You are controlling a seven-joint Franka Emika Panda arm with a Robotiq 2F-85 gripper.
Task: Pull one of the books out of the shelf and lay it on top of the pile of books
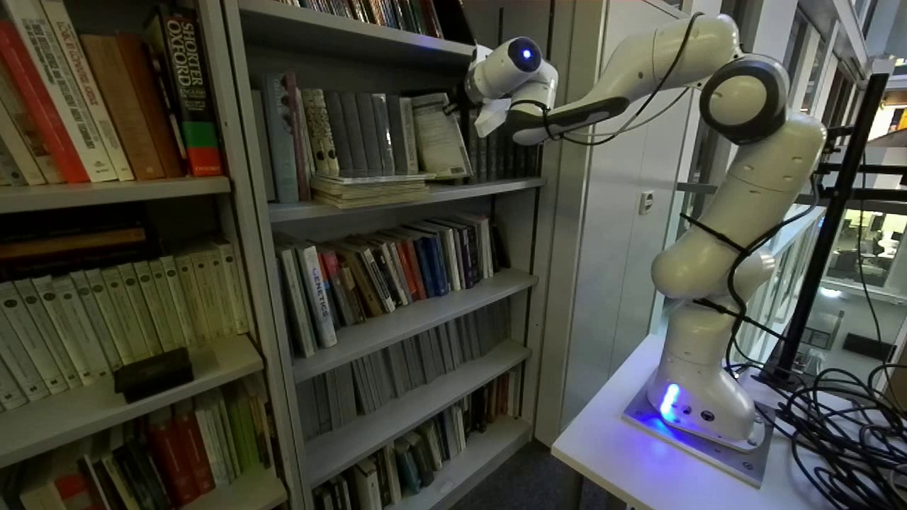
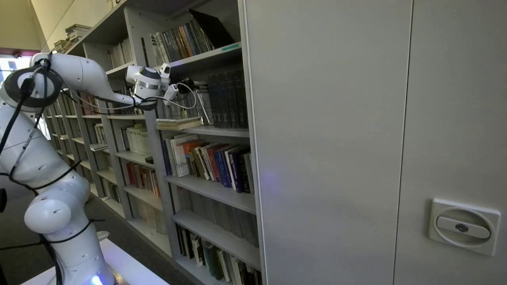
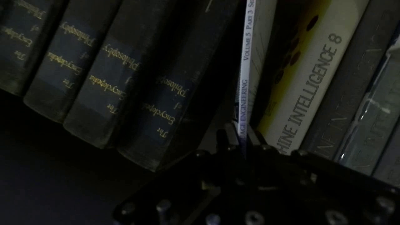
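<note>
Pinching a thin white-spined paper book (image 3: 246, 65) in a black metal gripper (image 3: 241, 137). Could pivot loose if tugged, held near top.

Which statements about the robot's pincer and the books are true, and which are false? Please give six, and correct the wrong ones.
1. The black two-fingered pincer is closed on the thin white-spined book. True.
2. The flat pile of thin yellowish books lies in the tall grey metal bookcase. True.
3. The white-spined book lies flat on that pile. False: the pincer holds it standing, at a lean.
4. In the wrist view, the dark gold-lettered volumes appear left of the white-spined book. True.
5. Their lettering reads "The Encyclopedia of Mathematics". False: it reads "The Encyclopedia of Philosophy".
6. No books stand below the pile. False: a row of upright mixed-colour books stands below it.
</note>
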